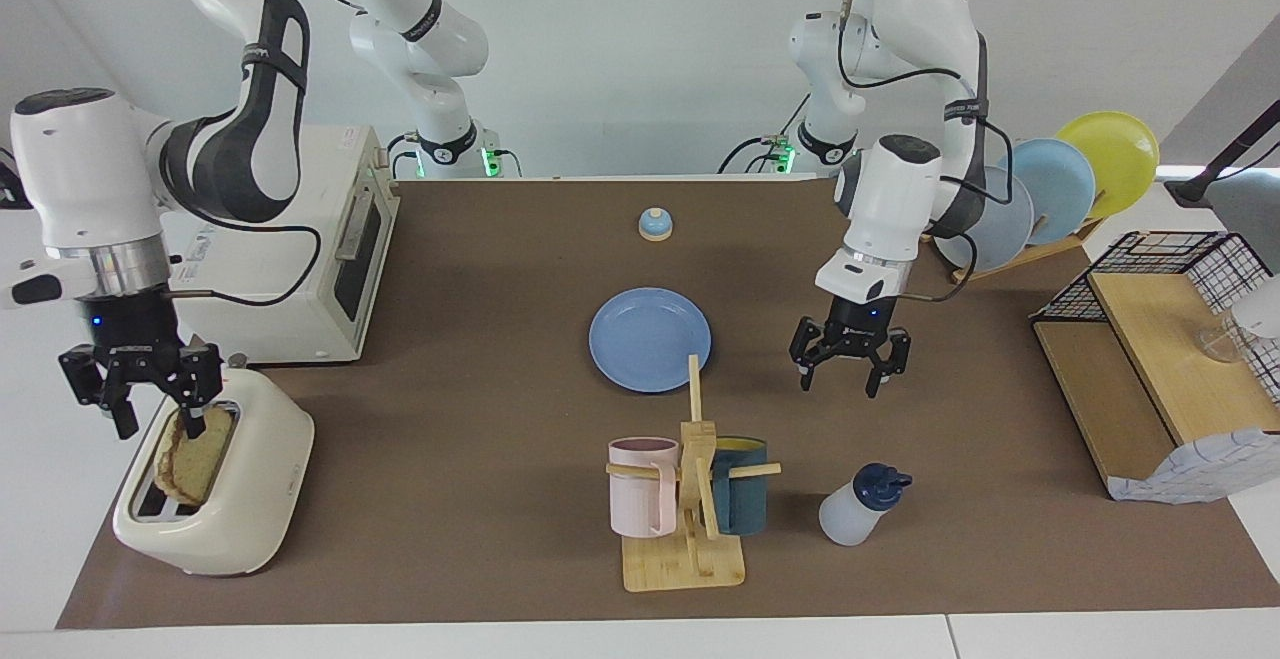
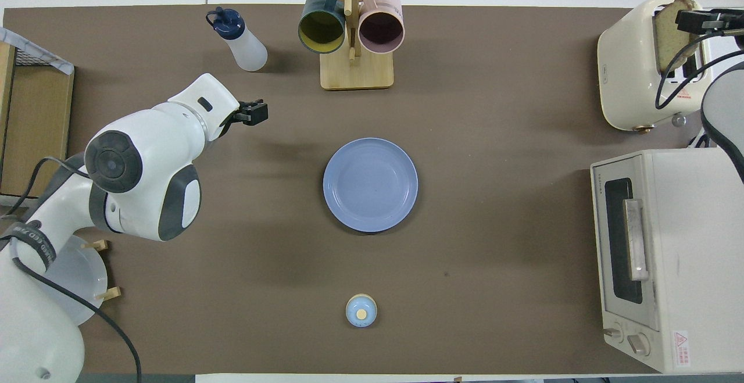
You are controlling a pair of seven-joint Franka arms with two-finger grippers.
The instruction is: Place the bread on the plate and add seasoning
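- Bread (image 1: 193,451) stands upright in a slot of the cream toaster (image 1: 240,499), at the right arm's end of the table, its top edge clear of the slot.
- Right gripper (image 1: 152,409) points down at a slant over the toaster; the arm reaches in from the side. One finger (image 1: 192,417) is at the top edge of the slice, the other hangs outside the toaster. Jaws stand apart around the slice; contact cannot be confirmed.
- Left gripper (image 1: 840,379) hangs above bare table beside the plate (image 1: 650,339), toward the left arm's end, with its fingers downward and spread wide, holding nothing. The arm is bent at the elbow, forearm slanting down from beside the plate rack (image 1: 1040,201).
- Plate lies flat at mid-table, with nothing on it.
- Seasoning (image 1: 860,505) stands upright beside the mug stand (image 1: 690,529), farther from the robots than the plate and toward the left arm's end, apart from both grippers.
- Toaster oven (image 1: 290,249) sits nearer to the robots than the toaster; a small bell (image 1: 655,224) sits nearer to the robots than the plate.
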